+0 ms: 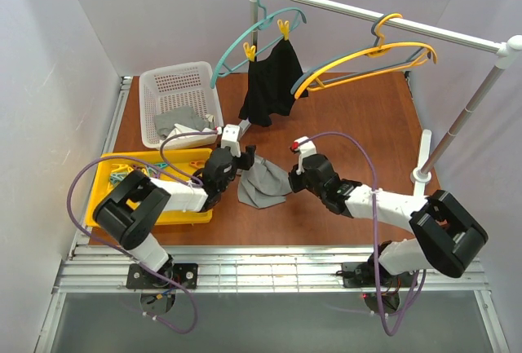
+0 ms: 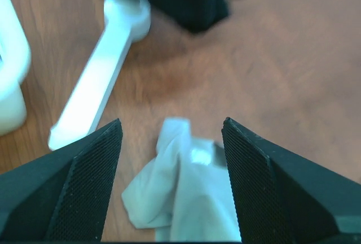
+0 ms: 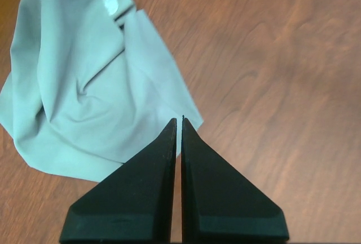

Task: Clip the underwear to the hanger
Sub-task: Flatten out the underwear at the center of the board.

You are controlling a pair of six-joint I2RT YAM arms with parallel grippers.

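The grey underwear (image 1: pixel 263 185) lies crumpled on the wooden table between my two arms. My left gripper (image 1: pixel 247 157) hovers at its far-left end. In the left wrist view this gripper (image 2: pixel 172 142) is open, the underwear (image 2: pixel 186 199) lying loose between and below the fingers (image 2: pixel 90 187). My right gripper (image 1: pixel 291 179) is at the cloth's right edge. In the right wrist view it (image 3: pixel 179 121) is shut with nothing in it, its tips over the border of the underwear (image 3: pixel 84 86). The yellow-orange hanger (image 1: pixel 367 63) hangs on the rail at the back right.
A teal hanger (image 1: pixel 245 39) with yellow clips holds a black garment (image 1: pixel 273 84) on the white rail (image 1: pixel 383 20). A white basket (image 1: pixel 155 116) with grey cloth stands back left, a yellow tray (image 1: pixel 102 178) in front of it. The rack's white foot (image 2: pixel 96 92) lies just beyond the left gripper.
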